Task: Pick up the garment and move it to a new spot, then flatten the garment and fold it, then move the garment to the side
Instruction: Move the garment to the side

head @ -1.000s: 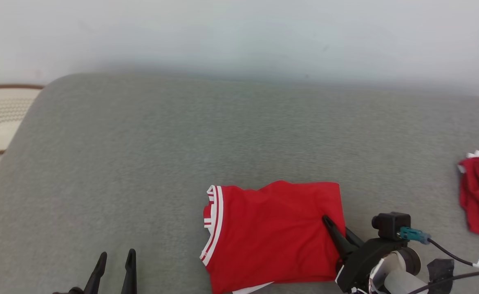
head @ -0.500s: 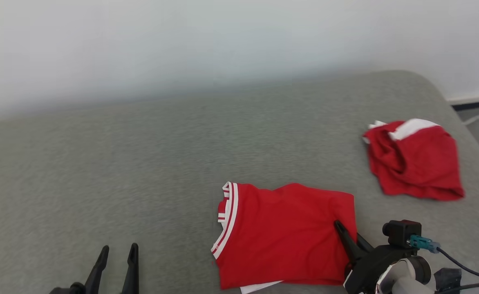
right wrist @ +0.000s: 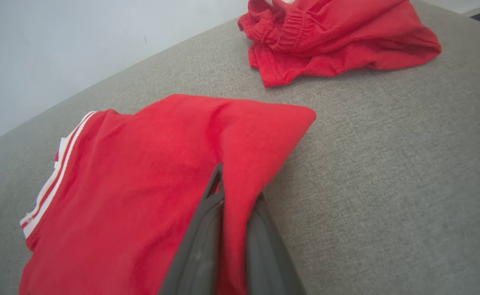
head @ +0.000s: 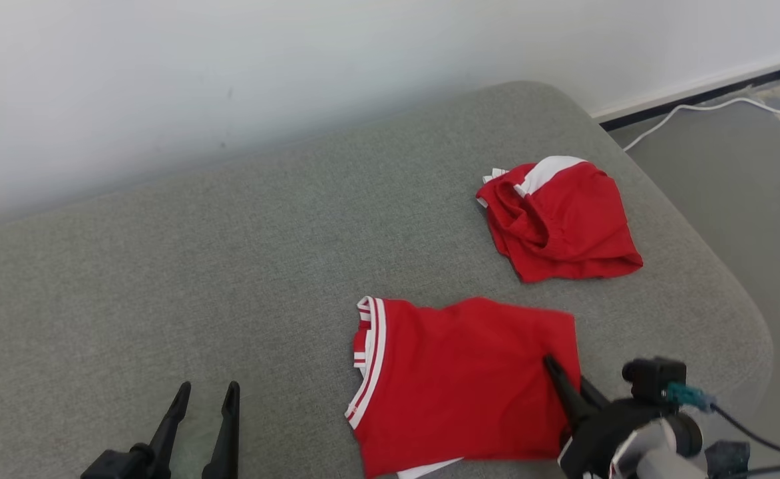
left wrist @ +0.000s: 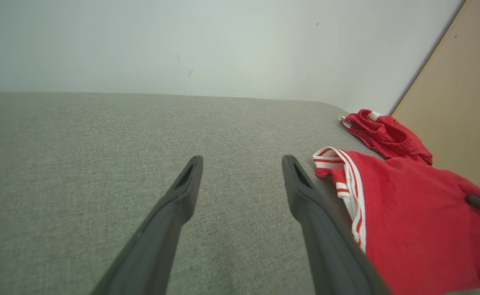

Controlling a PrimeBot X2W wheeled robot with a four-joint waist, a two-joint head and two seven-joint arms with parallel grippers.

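The garment (head: 456, 379) is a folded red piece with white-striped trim on its left edge, lying flat on the grey cushion (head: 230, 266). My right gripper (head: 563, 379) is shut on the garment's right edge. In the right wrist view, red cloth (right wrist: 141, 172) runs between the fingers of the right gripper (right wrist: 232, 188). My left gripper (head: 208, 389) stands open and holds nothing at the lower left, well to the left of the garment. The left wrist view has the left gripper (left wrist: 242, 164) over bare cushion, with the garment (left wrist: 408, 221) to its right.
A second red garment (head: 560, 223), crumpled, with a white band, lies behind the folded one near the cushion's right end; it is also seen from both wrists (left wrist: 383, 135) (right wrist: 330, 37). Beyond that end is floor with a white cable (head: 683, 113). A wall runs behind.
The head view has swung to the right, bringing the cushion's right end and the floor into sight. The held garment and right gripper now lie closer to the crumpled garment. Both grippers' states are unchanged.
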